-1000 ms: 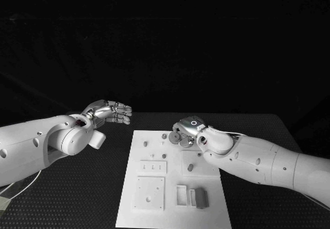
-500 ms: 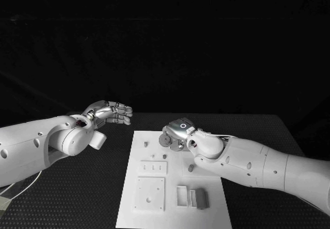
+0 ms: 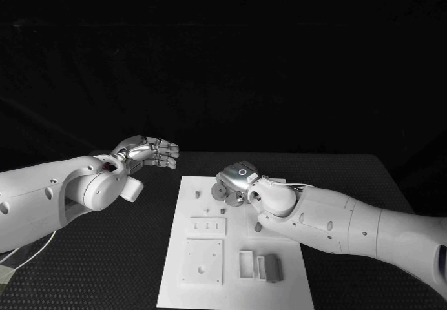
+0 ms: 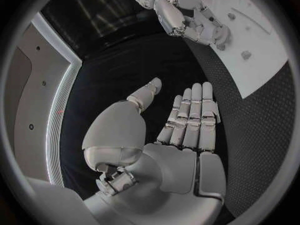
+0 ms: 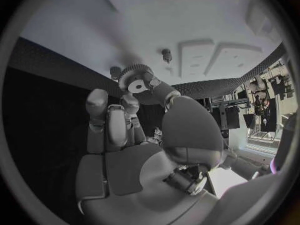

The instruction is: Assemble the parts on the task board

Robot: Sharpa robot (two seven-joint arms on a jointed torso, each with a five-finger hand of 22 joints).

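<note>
The white task board point(image 3: 233, 292) lies in the middle of the table. My right hand point(image 3: 236, 181) hovers over its far part and pinches a grey toothed gear point(image 3: 221, 191); the right wrist view shows the gear point(image 5: 135, 80) between the fingertips of that hand point(image 5: 140, 135), just above the board point(image 5: 156, 20) and close to a small peg point(image 5: 167, 53). My left hand point(image 3: 149, 152) hangs off the board's far left corner, above the black table, holding nothing. Its fingers point(image 4: 190, 115) lie straight with the thumb apart. The left wrist view takes in the right hand point(image 4: 187, 20) over the board point(image 4: 253, 50).
Short pegs point(image 3: 196, 194) point(image 3: 223, 210) point(image 3: 258, 227) stand on the board. Two raised white plates point(image 3: 207, 227) point(image 3: 202, 261) sit on its left half, and a grey block point(image 3: 272, 268) stands beside a white frame point(image 3: 246, 265) near the front. Black table lies all round.
My right hand has carried the gear leftward across the far part of the board. The left hand has stayed where it was.
</note>
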